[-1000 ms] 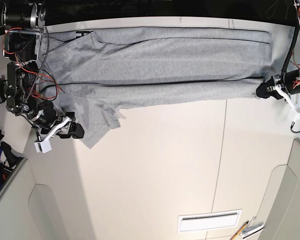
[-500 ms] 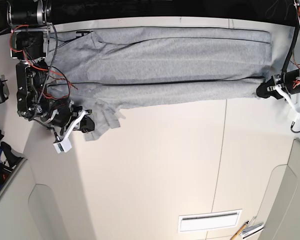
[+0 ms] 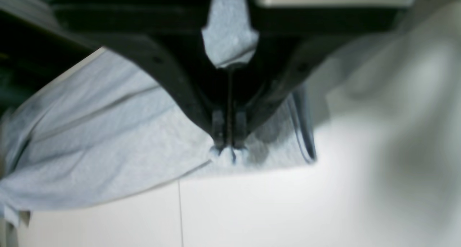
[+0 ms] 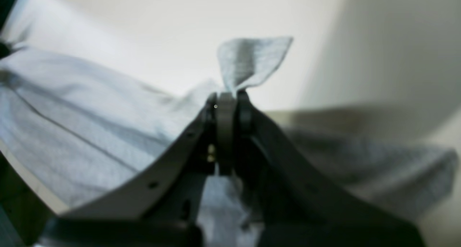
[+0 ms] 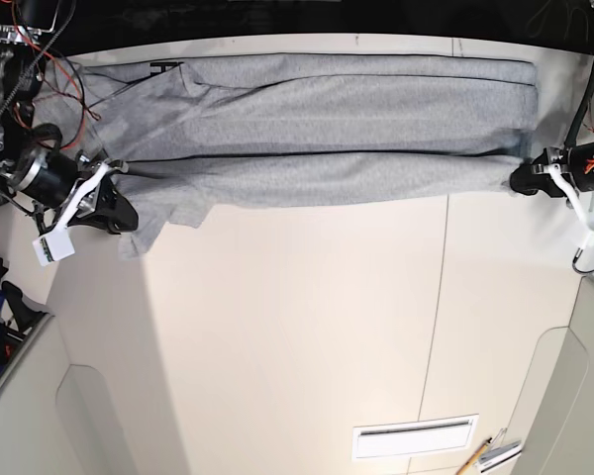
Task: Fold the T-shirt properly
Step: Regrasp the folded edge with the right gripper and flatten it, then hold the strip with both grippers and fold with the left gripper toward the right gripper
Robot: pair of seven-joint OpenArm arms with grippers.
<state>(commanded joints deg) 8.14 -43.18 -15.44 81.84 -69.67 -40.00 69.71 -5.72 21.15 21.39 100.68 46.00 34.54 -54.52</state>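
The heather-grey T-shirt (image 5: 327, 124) lies stretched lengthwise across the far part of the white table (image 5: 307, 327), folded into long bands, plain side up. My left gripper (image 5: 520, 180) is at the shirt's right end, shut on the cloth edge; the left wrist view shows its jaws closed on the T-shirt (image 3: 108, 139) at the gripper tip (image 3: 228, 146). My right gripper (image 5: 119, 213) is at the shirt's left end, shut on the fabric; in the right wrist view a flap of the T-shirt (image 4: 248, 61) sticks up from the closed tip (image 4: 226, 99).
A slotted vent plate (image 5: 414, 437) and some pens (image 5: 487, 453) lie near the front right of the table. The table's far edge (image 5: 356, 42) runs just behind the shirt. Cables (image 5: 54, 74) hang over the right arm at the far left.
My right gripper moved left and slightly back with the shirt's left end, pulling the hanging sleeve flap flatter and the lower band straighter. My left gripper stayed in place.
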